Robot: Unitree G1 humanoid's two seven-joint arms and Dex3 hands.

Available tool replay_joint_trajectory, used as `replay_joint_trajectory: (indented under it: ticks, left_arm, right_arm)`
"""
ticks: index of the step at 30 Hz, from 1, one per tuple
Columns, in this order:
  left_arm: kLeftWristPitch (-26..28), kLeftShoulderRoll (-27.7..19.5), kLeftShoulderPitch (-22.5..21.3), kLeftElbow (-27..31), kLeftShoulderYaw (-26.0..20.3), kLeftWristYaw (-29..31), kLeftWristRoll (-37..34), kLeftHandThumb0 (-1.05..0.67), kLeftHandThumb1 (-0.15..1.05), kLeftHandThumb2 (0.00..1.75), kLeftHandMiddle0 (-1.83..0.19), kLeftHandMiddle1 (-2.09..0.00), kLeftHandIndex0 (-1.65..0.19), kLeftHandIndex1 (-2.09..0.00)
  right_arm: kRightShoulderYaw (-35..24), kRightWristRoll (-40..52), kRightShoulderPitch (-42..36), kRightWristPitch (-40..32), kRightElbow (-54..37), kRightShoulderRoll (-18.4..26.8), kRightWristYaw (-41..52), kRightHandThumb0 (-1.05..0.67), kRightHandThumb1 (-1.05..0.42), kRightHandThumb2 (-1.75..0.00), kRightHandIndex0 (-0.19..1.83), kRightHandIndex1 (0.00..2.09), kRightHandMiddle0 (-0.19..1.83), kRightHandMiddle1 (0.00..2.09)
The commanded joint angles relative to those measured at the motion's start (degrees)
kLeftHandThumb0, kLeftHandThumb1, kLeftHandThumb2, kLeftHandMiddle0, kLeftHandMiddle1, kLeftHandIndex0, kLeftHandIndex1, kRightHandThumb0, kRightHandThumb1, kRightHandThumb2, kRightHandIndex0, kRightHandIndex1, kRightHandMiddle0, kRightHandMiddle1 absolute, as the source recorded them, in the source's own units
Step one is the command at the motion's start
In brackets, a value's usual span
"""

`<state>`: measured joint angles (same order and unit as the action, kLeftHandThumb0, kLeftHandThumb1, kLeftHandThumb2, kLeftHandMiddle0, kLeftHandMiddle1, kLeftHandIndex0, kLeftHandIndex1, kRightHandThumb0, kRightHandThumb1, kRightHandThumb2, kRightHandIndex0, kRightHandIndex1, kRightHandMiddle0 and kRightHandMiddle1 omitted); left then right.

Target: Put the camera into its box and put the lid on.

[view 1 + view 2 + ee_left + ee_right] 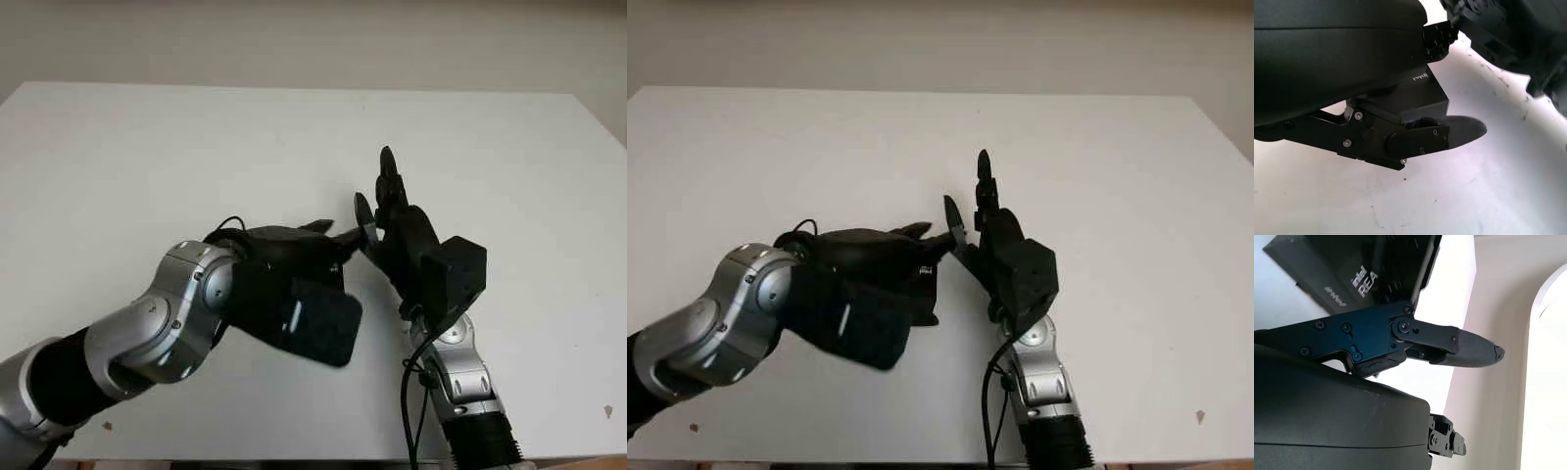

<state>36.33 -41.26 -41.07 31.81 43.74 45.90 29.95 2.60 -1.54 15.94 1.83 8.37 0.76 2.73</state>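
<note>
Right eye view has both hands meeting above the middle of the white table (1117, 147). The left hand (884, 257) lies over a black box (923, 290) printed with white lettering, which it holds above the table. Just right of the box, the right hand (988, 230) stands upright, open, holding nothing.
</note>
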Motion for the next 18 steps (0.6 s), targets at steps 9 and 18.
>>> replay_joint_trajectory:
  ticks: [9,18]
  left_arm:
    - [-3.6,4.4,2.1,4.2,-6.9,5.8,1.9,-0.75,1.05,0.67,0.19,0.00,0.19,0.00]
    - [-1.9,6.6,4.7,6.0,-13.1,6.5,1.0,-0.72,1.05,0.67,0.19,0.00,0.19,0.00]
  right_arm:
    - [-0.1,0.0,0.7,0.0,-0.8,0.1,0.7,-0.72,-1.05,-0.55,-0.19,0.01,-0.19,0.04]
    - [0.0,-0.7,1.0,0.3,-0.2,0.2,0.6,-0.70,-1.05,-0.57,-0.19,0.02,-0.19,0.04]
